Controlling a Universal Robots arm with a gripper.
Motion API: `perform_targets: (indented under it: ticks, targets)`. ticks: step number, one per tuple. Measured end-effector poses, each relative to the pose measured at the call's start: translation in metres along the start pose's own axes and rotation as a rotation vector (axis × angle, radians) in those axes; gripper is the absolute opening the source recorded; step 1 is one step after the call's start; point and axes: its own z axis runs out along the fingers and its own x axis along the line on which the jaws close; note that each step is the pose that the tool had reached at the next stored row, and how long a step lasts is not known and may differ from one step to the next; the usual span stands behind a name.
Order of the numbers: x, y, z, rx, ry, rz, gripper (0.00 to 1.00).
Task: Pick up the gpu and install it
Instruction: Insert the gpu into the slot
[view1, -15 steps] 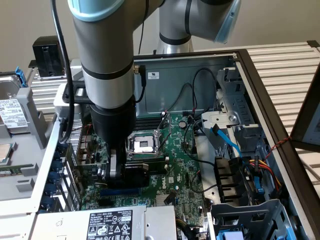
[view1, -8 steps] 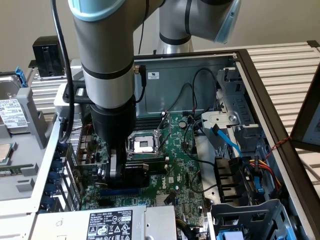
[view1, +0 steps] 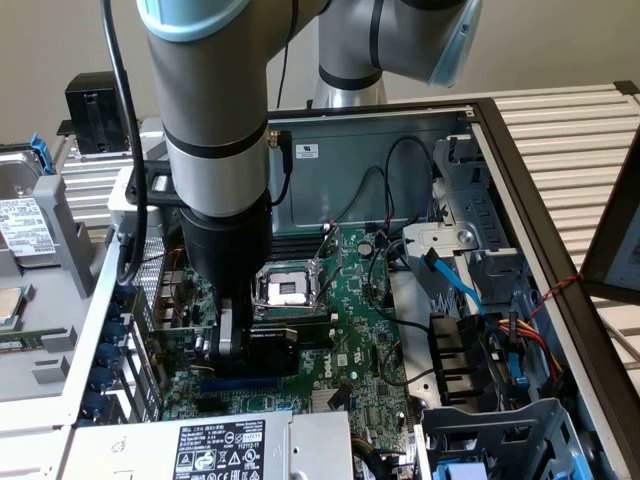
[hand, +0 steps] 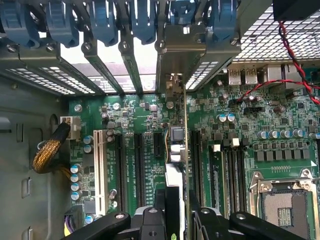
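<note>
Currently pincer is clamped on the gpu. Card is held upright, edge-on, low over the motherboard expansion slots, near the CPU socket. Judged light, stiff, fragile: thin board, exposed components. Grip best across the black cooler block, not the connector edge.

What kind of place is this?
Likely a computer-assembly workbench or lab: an open PC case with its green motherboard exposed, a robot arm reaching in, a loose hard drive beside it.
</note>
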Motion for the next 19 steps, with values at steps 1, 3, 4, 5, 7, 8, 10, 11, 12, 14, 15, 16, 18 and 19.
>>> perform_targets:
  ticks: [1, 3, 4, 5, 7, 8, 10, 11, 12, 14, 15, 16, 18, 19]
  targets:
    - [0.0, 0.0, 0.0, 0.0001, 0.0, 0.0, 0.27]
    - [-0.0001, 0.0, 0.0, 0.0, 0.0005, 0.0, 0.27]
    - [-0.0003, 0.0, 0.0, 0.0001, 0.0007, 0.0, 0.27]
    - [-0.0006, 0.0, 0.0, 0.0001, 0.0009, 0.0, 0.27]
    - [-0.001, 0.0001, 0.0001, 0.0001, 0.0011, 0.0, 0.27]
    - [-0.0013, 0.0001, 0.0001, 0.0002, 0.0012, 0.0, 0.27]
    - [-0.0012, 0.0001, 0.0001, 0.0002, 0.0012, 0.0, 0.27]
    - [-0.0012, 0.0001, 0.0001, 0.0, 0.0016, 0.0, 0.27]
    - [-0.0012, 0.0001, 0.0001, 0.0, 0.0023, 0.0, 0.27]
    - [-0.0016, 0.0002, 0.0002, -0.0002, 0.0057, 0.0, 0.27]
    - [-0.0019, 0.0002, 0.0002, -0.0001, 0.0078, 0.001, 0.27]
    - [-0.0019, 0.0001, 0.0003, 0.0002, 0.009, 0.001, 0.27]
    - [-0.0022, 0.0002, 0.0003, 0.0004, 0.0103, 0.001, 0.27]
    - [-0.0026, 0.0002, 0.0003, 0.0004, 0.0111, 0.001, 0.27]
